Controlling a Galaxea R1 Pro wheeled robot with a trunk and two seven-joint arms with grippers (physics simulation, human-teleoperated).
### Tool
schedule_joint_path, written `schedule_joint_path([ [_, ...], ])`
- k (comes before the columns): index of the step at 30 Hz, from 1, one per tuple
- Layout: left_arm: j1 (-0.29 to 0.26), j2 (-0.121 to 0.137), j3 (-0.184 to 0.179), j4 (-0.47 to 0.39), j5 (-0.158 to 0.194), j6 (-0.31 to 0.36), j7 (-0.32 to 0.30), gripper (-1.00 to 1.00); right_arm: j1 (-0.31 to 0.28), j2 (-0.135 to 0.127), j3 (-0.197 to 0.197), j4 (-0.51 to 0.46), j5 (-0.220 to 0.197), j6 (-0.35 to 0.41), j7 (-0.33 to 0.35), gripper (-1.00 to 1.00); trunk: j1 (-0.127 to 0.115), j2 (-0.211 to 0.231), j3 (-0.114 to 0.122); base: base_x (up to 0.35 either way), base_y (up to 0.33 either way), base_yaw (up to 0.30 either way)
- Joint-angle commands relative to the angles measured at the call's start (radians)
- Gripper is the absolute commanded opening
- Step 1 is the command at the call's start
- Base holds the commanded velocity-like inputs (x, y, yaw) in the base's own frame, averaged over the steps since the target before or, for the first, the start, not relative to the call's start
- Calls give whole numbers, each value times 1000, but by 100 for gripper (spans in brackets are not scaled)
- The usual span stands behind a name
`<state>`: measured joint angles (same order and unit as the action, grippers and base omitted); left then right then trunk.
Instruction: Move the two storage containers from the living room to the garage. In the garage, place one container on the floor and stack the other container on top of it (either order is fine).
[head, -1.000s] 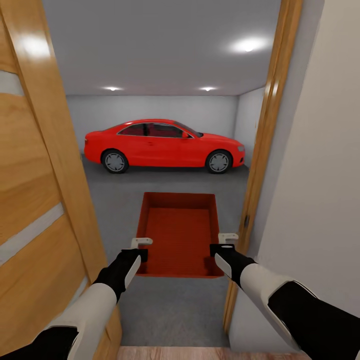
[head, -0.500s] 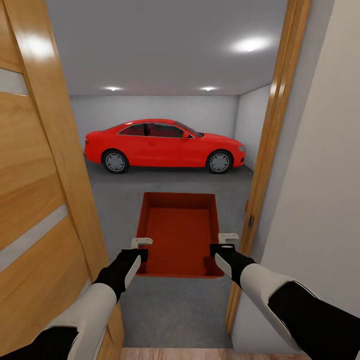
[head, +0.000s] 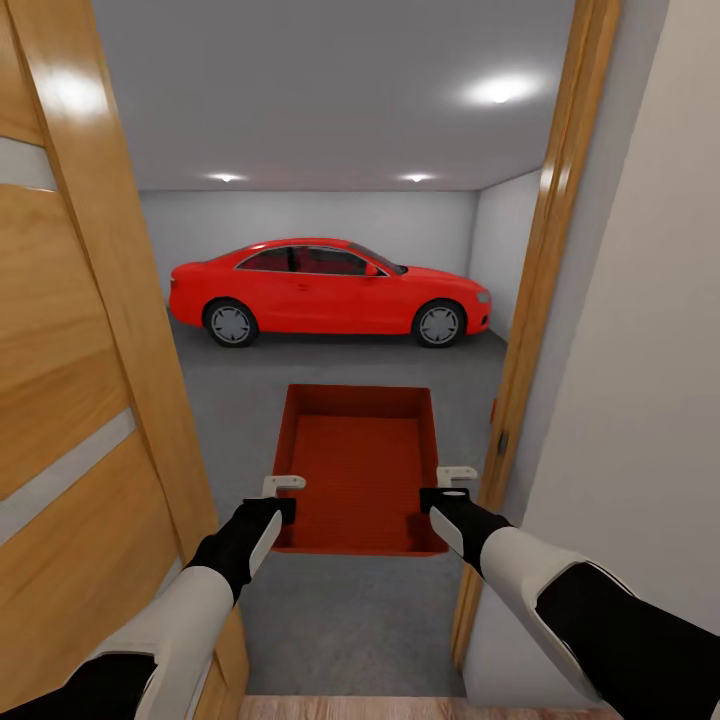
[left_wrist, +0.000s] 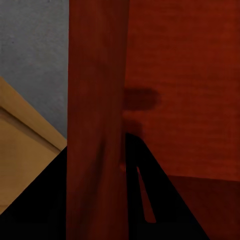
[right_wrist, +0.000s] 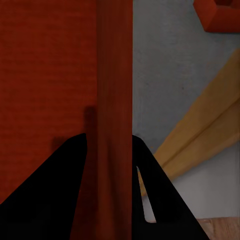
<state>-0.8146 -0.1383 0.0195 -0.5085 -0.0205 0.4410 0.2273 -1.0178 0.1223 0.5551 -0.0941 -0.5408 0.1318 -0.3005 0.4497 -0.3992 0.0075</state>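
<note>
You have the storage container (head: 362, 470) pinched by both long walls, left gripper (head: 284, 497) and right gripper (head: 446, 489) clamped; its long axis points through the doorway toward the garage floor (head: 330, 620).

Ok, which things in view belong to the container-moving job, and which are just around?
Belongs to the job:
- storage container, gripped by the left gripper and the right gripper
- garage floor

Just around:
- red coupe car
- wooden door
- door frame
</note>
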Motion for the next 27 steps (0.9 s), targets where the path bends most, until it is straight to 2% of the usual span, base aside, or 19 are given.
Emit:
schedule_joint_path([
  [1, 0, 0, -3, 2, 30, 2, 3, -100, 0, -3, 42, -4, 24, 2, -6, -100, 0, -1, 0, 0, 0, 0],
  [9, 0, 0, -4, 2, 30, 3, 7, -100, 0, -3, 42, -4, 24, 2, -6, -100, 0, -1, 0, 35, 0, 0],
  [27, 0, 0, -3, 2, 30, 2, 13, -100, 0, -3, 43, -4, 25, 2, -6, -100, 0, -1, 0, 286, 0, 0],
])
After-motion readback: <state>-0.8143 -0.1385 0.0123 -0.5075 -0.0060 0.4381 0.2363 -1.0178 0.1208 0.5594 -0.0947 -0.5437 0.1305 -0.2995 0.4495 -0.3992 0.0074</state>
